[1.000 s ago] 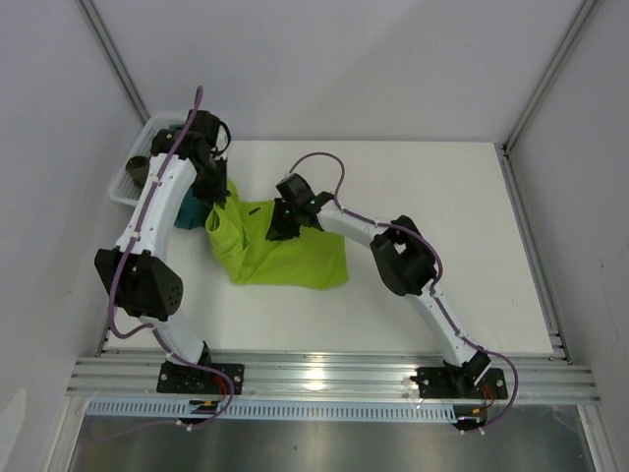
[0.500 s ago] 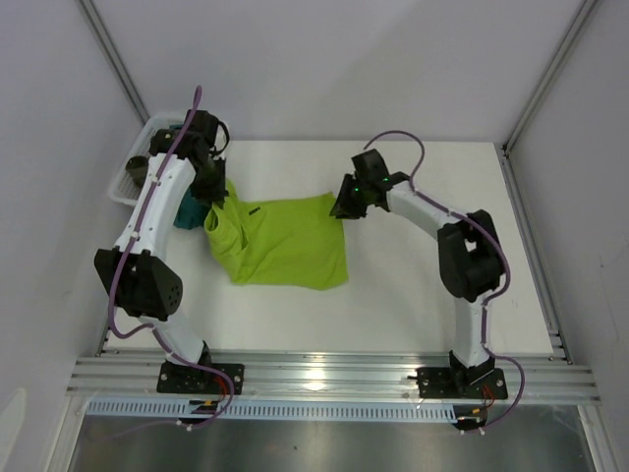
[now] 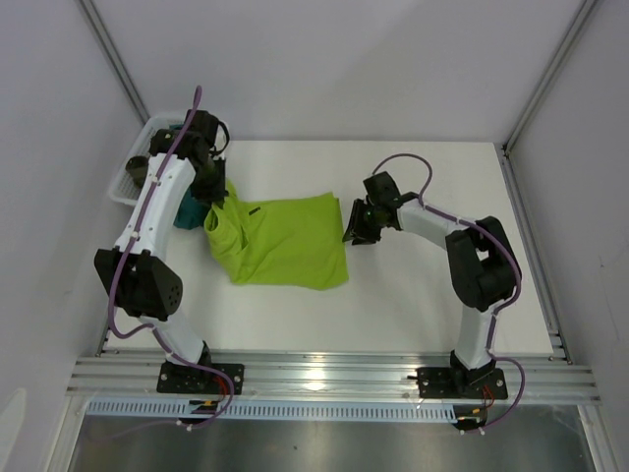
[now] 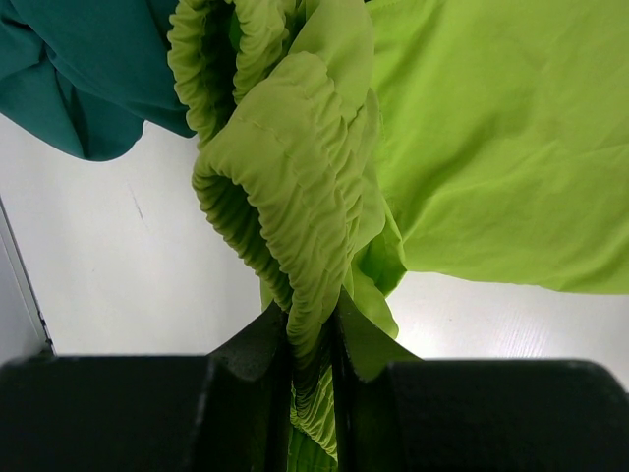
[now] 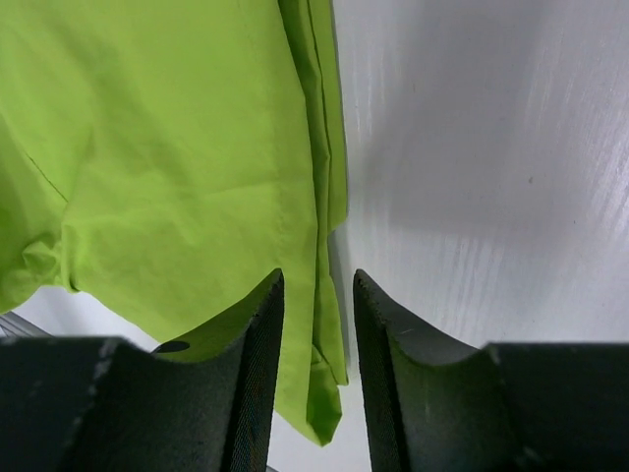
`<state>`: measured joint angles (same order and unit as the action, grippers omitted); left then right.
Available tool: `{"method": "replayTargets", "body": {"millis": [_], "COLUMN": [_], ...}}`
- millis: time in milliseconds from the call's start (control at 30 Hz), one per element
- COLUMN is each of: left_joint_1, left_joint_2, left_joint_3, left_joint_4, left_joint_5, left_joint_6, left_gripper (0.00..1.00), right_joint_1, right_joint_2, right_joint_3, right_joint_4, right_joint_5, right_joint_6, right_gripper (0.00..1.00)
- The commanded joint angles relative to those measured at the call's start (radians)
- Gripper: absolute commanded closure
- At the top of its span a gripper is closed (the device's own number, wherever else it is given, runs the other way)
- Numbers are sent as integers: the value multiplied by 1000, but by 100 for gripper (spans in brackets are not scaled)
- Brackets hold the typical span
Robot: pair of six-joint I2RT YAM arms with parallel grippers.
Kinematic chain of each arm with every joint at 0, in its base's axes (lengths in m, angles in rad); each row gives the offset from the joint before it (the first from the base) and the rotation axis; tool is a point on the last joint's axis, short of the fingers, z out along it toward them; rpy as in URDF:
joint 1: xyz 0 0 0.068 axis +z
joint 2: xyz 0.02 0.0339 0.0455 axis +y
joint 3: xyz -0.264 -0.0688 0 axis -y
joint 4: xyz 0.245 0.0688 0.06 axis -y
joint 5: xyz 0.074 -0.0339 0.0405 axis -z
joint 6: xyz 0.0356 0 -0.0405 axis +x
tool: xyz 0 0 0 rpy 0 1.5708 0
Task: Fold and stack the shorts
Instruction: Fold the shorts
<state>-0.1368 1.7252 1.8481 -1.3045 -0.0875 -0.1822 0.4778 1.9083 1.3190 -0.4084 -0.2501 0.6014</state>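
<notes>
Two claws meet the shorts (image 3: 285, 241) on the tabletop (image 3: 432, 177). Left claw (image 4: 313, 334) pinches their bunched waistband. Right claw (image 5: 318, 295) stands parted over their right edge.

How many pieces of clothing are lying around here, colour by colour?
Lime-green: 1, the shorts
Teal: 1, the teal garment
Olive-brown: 1, the olive-brown cloth in the tray
Total: 3
</notes>
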Motion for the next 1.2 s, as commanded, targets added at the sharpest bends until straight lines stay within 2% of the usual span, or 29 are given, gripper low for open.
{"method": "replayTargets", "body": {"millis": [0, 100, 333, 533, 667, 900, 1067, 1167], "left_joint_1": [8, 9, 5, -33, -76, -187, -267, -320], "left_joint_2": [-27, -30, -30, -26, -15, 48, 100, 149], "left_joint_3": [34, 30, 25, 26, 43, 125, 204, 240], "left_joint_4": [8, 8, 8, 1, -10, -87, -139, -190], "left_joint_5": [-14, -12, -32, -80, -104, -270, -308, -415], "left_joint_6": [18, 16, 13, -2, -26, -49, -80, -91], "left_gripper": [100, 100, 100, 100, 100, 100, 100, 100], "right_joint_1": [-1, 4, 15, 30, 45, 85, 107, 116], "right_joint_2": [29, 60, 120, 143, 146, 147, 159, 166], "right_joint_3": [-4, 9, 22, 37, 39, 34, 42, 42], "right_joint_4": [72, 85, 97, 82, 65, 60, 60, 63], "right_joint_5": [-18, -20, -8, 14, 32, 48, 49, 52], "right_joint_6": [-14, -17, -22, -35, -38, -29, -14, -6], "right_gripper": [62, 59, 60, 77, 83, 88, 90, 90]}}
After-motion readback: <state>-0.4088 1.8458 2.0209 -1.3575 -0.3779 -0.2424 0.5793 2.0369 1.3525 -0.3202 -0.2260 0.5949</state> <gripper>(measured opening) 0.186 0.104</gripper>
